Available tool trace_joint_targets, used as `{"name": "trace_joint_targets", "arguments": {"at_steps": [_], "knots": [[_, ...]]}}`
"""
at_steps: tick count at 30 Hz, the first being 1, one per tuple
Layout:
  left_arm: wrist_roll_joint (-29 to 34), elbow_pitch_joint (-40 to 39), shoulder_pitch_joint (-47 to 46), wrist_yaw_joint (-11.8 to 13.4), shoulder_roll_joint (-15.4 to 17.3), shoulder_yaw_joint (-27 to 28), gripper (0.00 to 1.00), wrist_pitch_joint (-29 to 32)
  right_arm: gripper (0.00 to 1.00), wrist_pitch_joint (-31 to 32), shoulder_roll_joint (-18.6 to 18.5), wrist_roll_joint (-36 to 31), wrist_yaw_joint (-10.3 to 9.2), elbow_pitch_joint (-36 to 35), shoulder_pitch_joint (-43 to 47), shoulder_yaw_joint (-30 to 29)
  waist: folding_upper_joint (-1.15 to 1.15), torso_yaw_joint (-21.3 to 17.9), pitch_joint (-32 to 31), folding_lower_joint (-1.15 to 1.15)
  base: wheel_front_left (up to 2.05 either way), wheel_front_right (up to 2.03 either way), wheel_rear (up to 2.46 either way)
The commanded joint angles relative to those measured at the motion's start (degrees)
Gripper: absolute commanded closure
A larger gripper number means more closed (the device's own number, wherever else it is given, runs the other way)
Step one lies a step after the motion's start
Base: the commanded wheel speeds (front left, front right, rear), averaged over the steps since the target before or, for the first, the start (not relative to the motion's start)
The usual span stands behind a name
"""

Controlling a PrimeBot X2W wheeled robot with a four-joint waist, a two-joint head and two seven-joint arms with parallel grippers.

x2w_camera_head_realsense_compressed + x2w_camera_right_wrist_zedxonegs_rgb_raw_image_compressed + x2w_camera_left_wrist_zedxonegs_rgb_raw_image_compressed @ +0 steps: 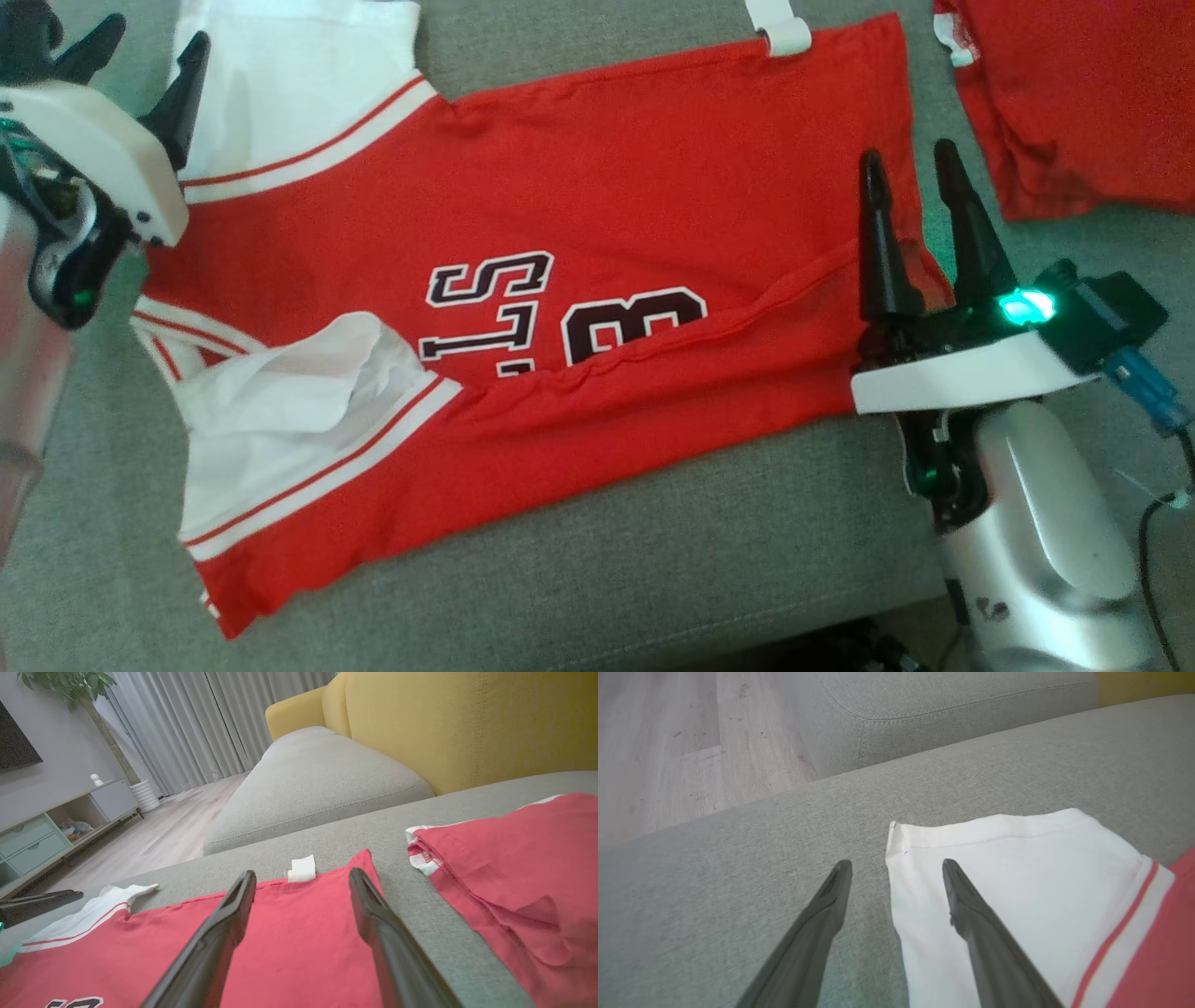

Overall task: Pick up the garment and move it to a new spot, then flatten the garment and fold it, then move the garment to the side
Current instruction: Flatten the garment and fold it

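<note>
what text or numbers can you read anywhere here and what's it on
"S", "L" or "T", then "8" or "3": black white-edged lettering, sideways on the red jersey, partly under a fold; word unreadable.
White tag at its edge: no readable print.
Other red garment: no text showing.

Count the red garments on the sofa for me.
2: the jersey spread across the middle, and another red garment apart at the head view's upper right. Others could lie off-frame.
</note>
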Motion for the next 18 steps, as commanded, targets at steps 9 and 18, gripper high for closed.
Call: {"name": "trace_joint_targets", "arguments": {"at_steps": [9, 18], "knots": [[-4.79, 3.48, -7.92, 0.09, 4.05, -3.41, 0.0, -0.84, 0.0, -0.61, -0.21, 1.74, -0.05, -4.24, -0.44, 0.33, 0.0, -1.93, 3.35, -0.01, 0.0, 0.0, 0.0], [-9.27, 5.19, -10.35, 0.09, 3.36, -9.34, 1.0, 0.71, 0.0, -0.62, -0.21, 1.96, -0.05, -4.42, -0.49, 0.09, 0.0, -2.42, 4.59, -0.01, 0.0, 0.0, 0.0]]}}
